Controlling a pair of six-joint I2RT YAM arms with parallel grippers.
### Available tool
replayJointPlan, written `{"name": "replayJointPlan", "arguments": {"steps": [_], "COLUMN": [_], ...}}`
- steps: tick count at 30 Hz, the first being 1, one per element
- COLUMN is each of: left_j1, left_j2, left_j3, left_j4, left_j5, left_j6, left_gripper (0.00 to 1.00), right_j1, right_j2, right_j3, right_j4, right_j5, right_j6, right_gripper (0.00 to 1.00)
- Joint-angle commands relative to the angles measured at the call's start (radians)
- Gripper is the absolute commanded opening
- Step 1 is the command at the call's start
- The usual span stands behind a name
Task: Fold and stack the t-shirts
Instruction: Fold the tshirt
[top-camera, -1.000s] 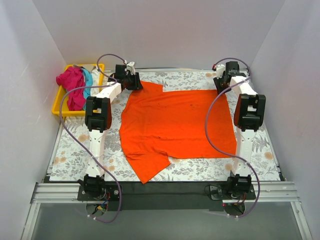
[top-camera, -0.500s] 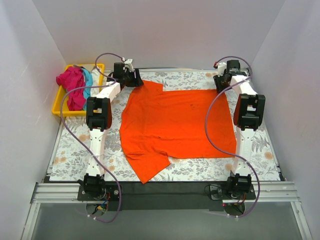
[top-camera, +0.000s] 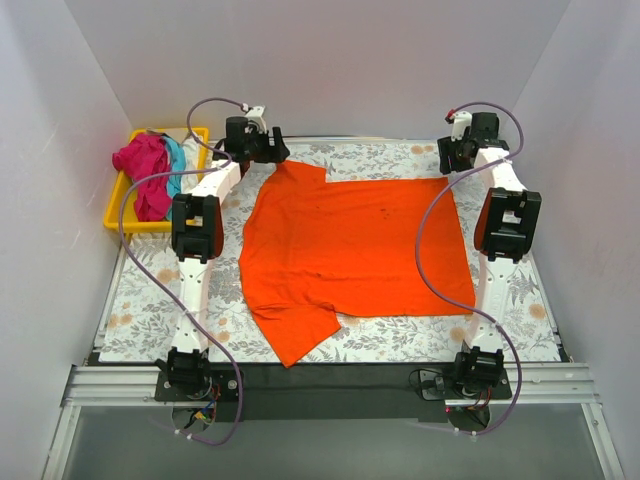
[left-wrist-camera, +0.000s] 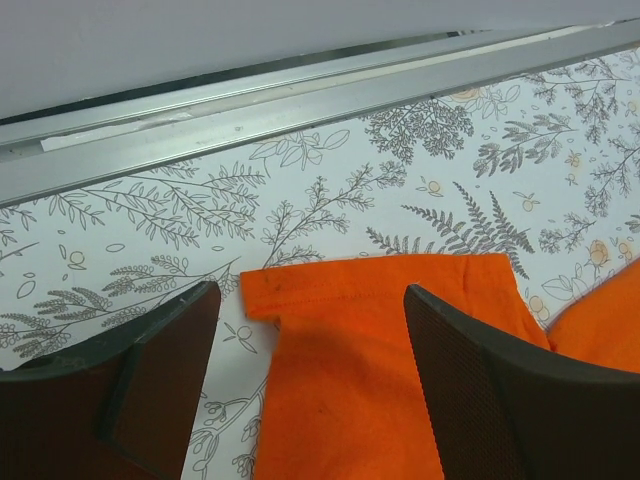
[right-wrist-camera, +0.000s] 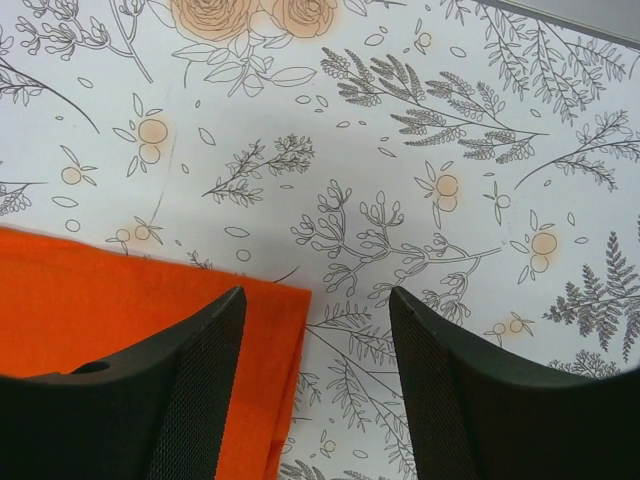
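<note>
An orange t-shirt (top-camera: 350, 245) lies spread flat on the floral table. My left gripper (top-camera: 268, 150) is open above its far left sleeve (left-wrist-camera: 390, 310), with nothing between the jaws but air. My right gripper (top-camera: 462, 150) is open above the shirt's far right corner (right-wrist-camera: 270, 310), and it holds nothing. Magenta (top-camera: 145, 170), teal (top-camera: 176, 160) and white shirts lie bunched in the tray.
A yellow plastic tray (top-camera: 118, 215) stands at the far left of the table. A metal rail (left-wrist-camera: 300, 95) runs along the table's far edge. White walls close in on three sides. The arms' bases sit at the near edge.
Both grippers have moved a little toward the far edge and lifted off the shirt's far corners. The orange shirt lies as before.
</note>
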Motion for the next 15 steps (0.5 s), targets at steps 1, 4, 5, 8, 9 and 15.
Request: {"name": "replayJointPlan", "arguments": {"steps": [1,4,5,8,9,15], "left_j1": [-0.012,-0.013,-0.013,-0.013,-0.013,-0.013], "left_j2": [-0.073,-0.105,-0.127,-0.170,-0.202,-0.268], "left_j3": [-0.010,-0.061,-0.098,-0.154,-0.199,-0.303], "left_j4": [-0.018,-0.044,-0.052,-0.090,-0.101,-0.133], "left_j5": [-0.027,-0.044,-0.053,-0.065,-0.064,-0.105], "left_j6": [0.021,0.028,0.031,0.044,0.047,0.074], "left_gripper": [0.69,0.69,0.68,0.67,0.66,0.62], "right_j1": [0.007,0.007,0.007,0.006,0.006,0.006], "right_j2": [0.007,0.002,0.002,0.008,0.013,0.054], "right_j3": [0.008,-0.018,-0.024,-0.038,-0.038,-0.007], "right_j4": [0.021,0.020,0.018,0.014,0.011,-0.015], "right_j5": [-0.038,-0.038,-0.034,-0.037,-0.037,-0.031], "right_j6": [0.011,0.006,0.003,-0.012,-0.017,-0.018], "right_gripper": [0.56,0.54,0.54,0.53,0.53,0.48]}}
